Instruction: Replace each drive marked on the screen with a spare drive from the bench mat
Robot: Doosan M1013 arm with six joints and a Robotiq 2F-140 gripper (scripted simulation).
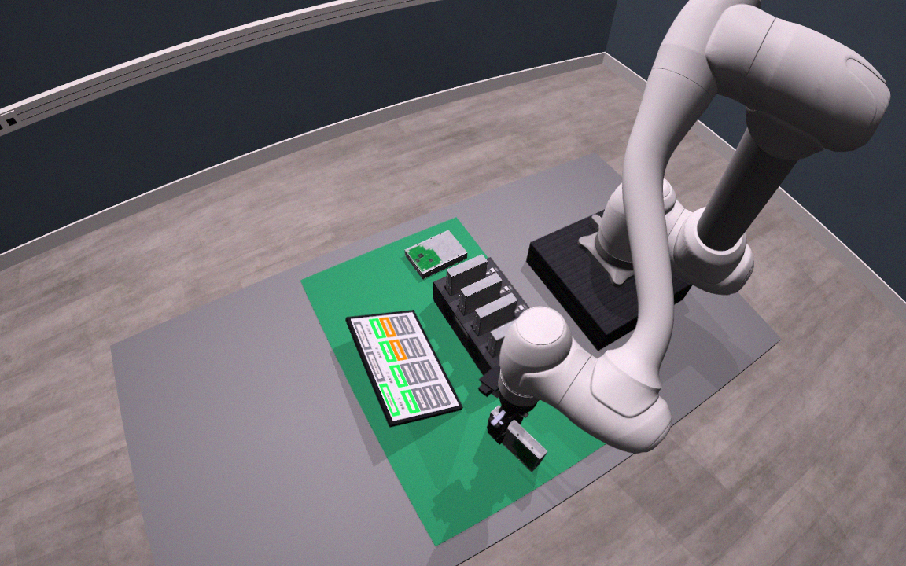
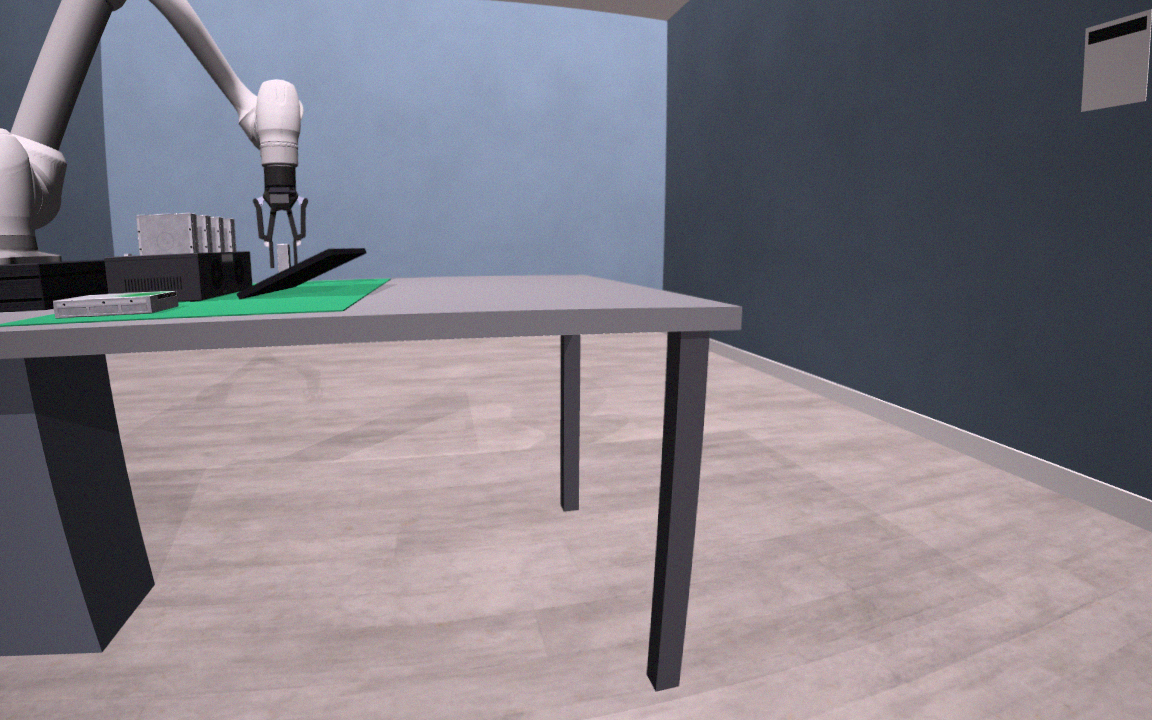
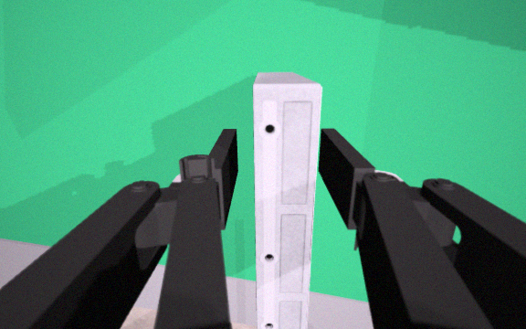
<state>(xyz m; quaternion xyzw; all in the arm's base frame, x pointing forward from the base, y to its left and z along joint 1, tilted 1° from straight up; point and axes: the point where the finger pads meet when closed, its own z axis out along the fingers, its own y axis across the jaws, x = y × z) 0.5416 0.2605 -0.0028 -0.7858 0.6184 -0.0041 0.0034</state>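
My gripper is open, its fingers on either side of the upper part of a spare drive. That drive stands on its long narrow side on the green mat. In the wrist view a gap shows at the left finger and almost none at the right. Another spare drive lies flat, circuit board up. The black dock holds several upright drives; the arm partly hides one. The screen shows orange marks in its top two rows.
The tilted screen stands beside the dock; its dark back rises in the exterior view, in front of the standing drive's lower part. The arm's black base block is beside the dock. The grey table extends beyond the mat.
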